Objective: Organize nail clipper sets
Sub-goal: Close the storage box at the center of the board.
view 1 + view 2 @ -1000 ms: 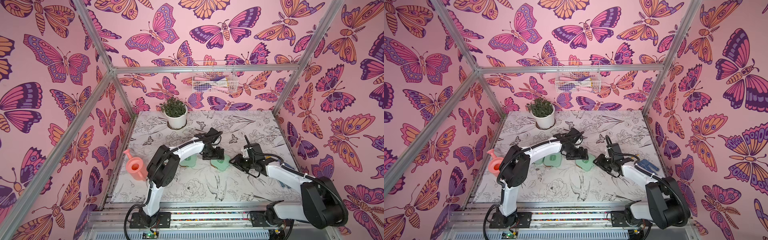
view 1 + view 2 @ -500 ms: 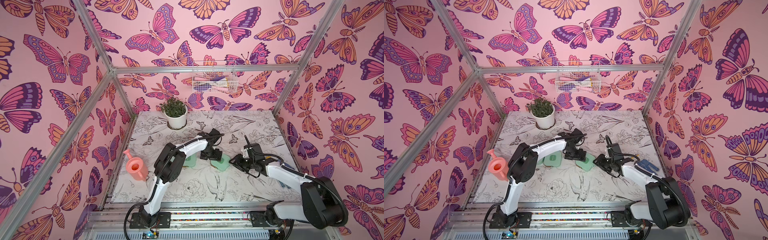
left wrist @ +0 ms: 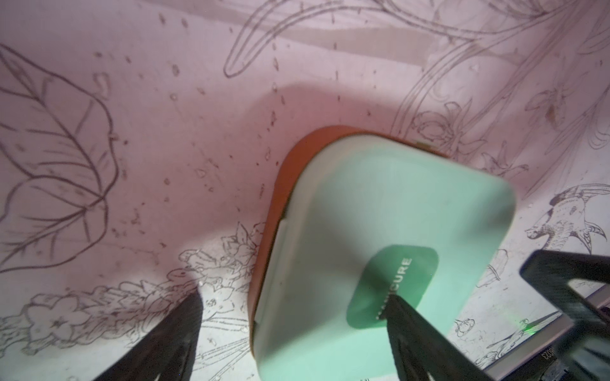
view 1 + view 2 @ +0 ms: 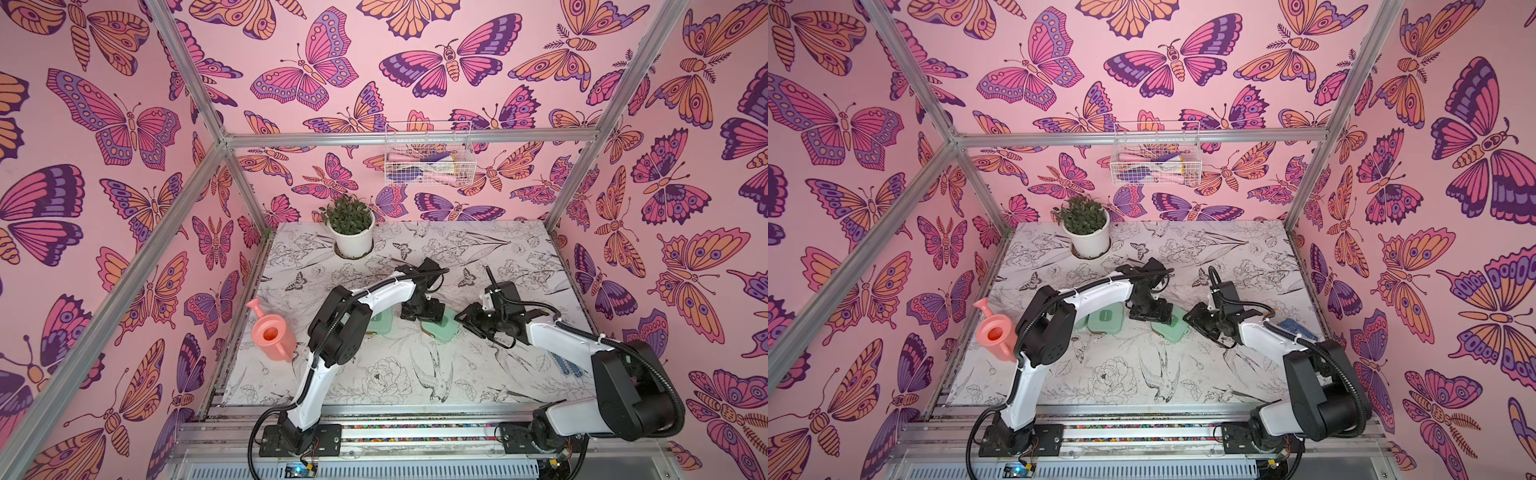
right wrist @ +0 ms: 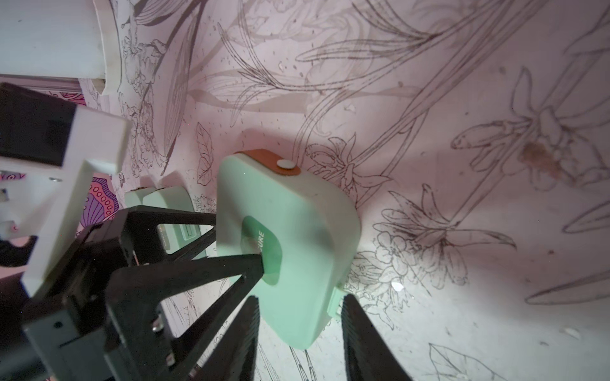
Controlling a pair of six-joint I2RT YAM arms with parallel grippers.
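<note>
The mint-green case (image 5: 297,211) lies shut near the middle of the table (image 4: 374,386), with two other cases (image 4: 1105,321), also shut, just beside it toward the left edge. The left gripper (image 3: 293,298) stands wide: one finger (image 3: 419,333) rests on the dark green label (image 3: 379,273) in the lid and the other is over bare table beside the case, so it pins the case but grips nothing. The right gripper (image 5: 300,298) reaches in from the right-edge side with its jaws partly apart, one on each side of the small latch tab (image 5: 335,305); whether the pads press on the tab I cannot tell. I judge the step to be work on the latch with the lid held down, though I cannot say whether to open it or snap it shut. To do it well, the left finger should push straight down near the lid's middle so the light case neither tips nor slides on the printed surface. The right should act gently on the tab alone, since the adjacent side, with its brown strap and white stud (image 5: 286,164), could lift. The label reads MANICURE in white capitals in the left wrist view, partly under the finger; the right wrist view shows only URE. No brand name is legible
</note>
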